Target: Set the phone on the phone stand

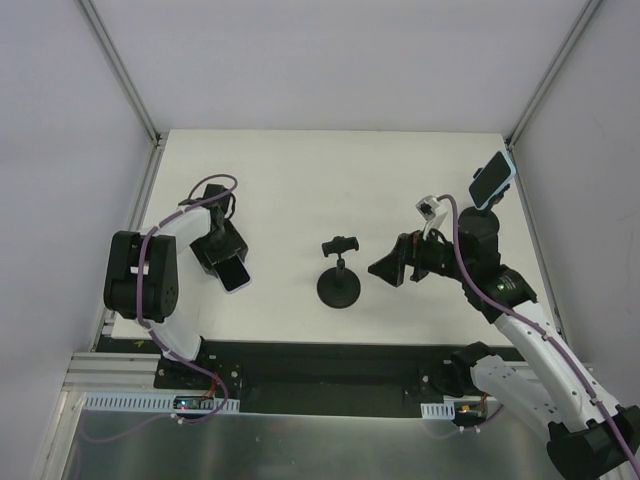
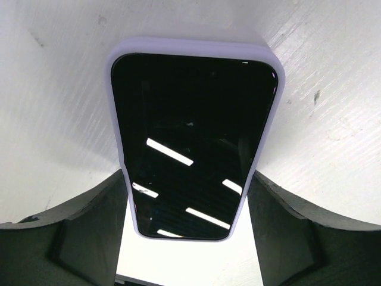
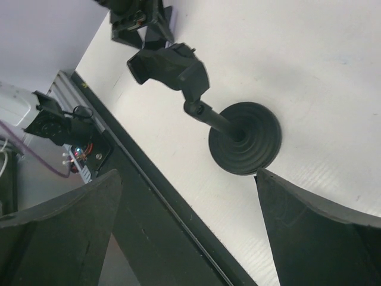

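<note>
Judging from my views, I'm early on: the phone (image 1: 237,273) lies on the table (image 1: 300,190) well left of the phone stand (image 1: 340,285), not yet lifted; my left pincer (image 2: 187,202) straddles its sides, though I cannot tell whether it grips, and my right pincer (image 3: 187,179) gapes empty near the stand

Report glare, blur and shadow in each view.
Left wrist: streaks of reflected light glare on the dark screen of the phone. Right wrist: the phone stand is sharp, the near fingers soft and dark. Top external: even light, only faint shadows on the table.
</note>
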Robot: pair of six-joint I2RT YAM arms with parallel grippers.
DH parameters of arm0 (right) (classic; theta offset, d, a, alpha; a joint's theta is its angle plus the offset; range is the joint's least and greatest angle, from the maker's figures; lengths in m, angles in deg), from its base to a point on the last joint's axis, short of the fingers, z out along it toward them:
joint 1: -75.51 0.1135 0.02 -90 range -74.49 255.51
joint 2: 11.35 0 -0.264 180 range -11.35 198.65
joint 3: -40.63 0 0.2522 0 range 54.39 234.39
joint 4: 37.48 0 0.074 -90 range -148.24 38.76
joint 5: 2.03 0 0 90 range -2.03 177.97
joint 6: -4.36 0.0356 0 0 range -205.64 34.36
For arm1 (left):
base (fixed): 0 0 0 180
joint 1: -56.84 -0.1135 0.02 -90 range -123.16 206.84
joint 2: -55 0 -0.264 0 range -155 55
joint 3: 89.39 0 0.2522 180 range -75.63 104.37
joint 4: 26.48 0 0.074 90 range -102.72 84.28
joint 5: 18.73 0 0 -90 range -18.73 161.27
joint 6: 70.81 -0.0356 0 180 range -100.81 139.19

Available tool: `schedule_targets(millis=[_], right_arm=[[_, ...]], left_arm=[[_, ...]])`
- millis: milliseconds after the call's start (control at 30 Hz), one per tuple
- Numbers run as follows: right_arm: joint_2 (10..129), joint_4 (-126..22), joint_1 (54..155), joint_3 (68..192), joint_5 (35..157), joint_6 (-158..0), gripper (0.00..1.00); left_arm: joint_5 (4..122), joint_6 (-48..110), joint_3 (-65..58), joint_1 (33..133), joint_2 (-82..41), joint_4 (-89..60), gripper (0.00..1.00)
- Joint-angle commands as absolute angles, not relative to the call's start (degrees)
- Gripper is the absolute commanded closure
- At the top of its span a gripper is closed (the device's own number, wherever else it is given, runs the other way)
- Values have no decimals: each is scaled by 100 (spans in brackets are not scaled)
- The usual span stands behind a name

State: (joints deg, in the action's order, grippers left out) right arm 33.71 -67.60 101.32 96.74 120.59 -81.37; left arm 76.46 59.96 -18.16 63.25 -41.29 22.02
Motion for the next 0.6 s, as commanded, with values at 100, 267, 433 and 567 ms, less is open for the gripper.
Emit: schedule_targets(millis=[100,267,433,567], right_arm=[[3549,-7145,10039,10448,11380,-8019,4],[3962,-7084,10030,10730,11618,-8194,4],[4392,-6995,10065,11229,11916,-8449,4],[4779,-7259,10398,11923,11777,-8774,4]], left_arm=[[7426,5593,-2078,6360,-2737,1840,100],[7260,5514,-2202,6360,-1640,1699,100],[6627,5250,-1483,6395,-1136,1672,100],[6082,5443,-771,6483,-1170,1672,100]])
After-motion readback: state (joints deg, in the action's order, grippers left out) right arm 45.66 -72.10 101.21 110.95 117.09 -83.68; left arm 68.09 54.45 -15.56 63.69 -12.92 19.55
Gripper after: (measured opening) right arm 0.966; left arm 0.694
